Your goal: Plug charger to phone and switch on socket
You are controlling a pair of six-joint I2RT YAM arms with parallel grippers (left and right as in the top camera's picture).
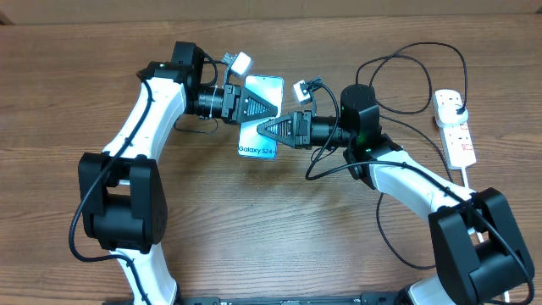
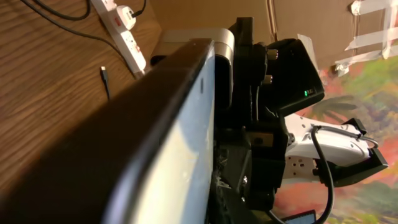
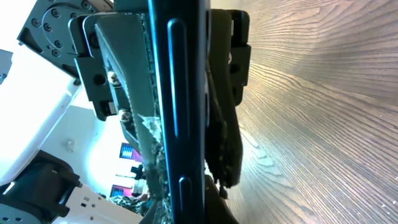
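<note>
- Two grippers were at one slim, rectangular, black-edged phone (image 1: 257, 146) with a bright blue-teal screen, over the middle of the brown wooden table (image 1: 254, 237).
- The phone was lifted from the wood.
- Right gripper (image 1: 260, 127) was clenched on the phone. In its wrist view the thin dark edge stood between its two fingers (image 3: 227, 106), one against each face.
- Left gripper (image 1: 275, 106) came from the opposite side and covered the upper part of the screen. I cannot tell if its claw was tight on the phone or loose around it.
- One long thin black charger cable (image 2: 103, 71) lay in loops on the right part of the table. Its small connector tip was bare on the wood, well apart from the phone.
- White elongated power-strip socket (image 1: 457, 131) lay near the right edge of the table, and a plug sat in one of its outlets.
</note>
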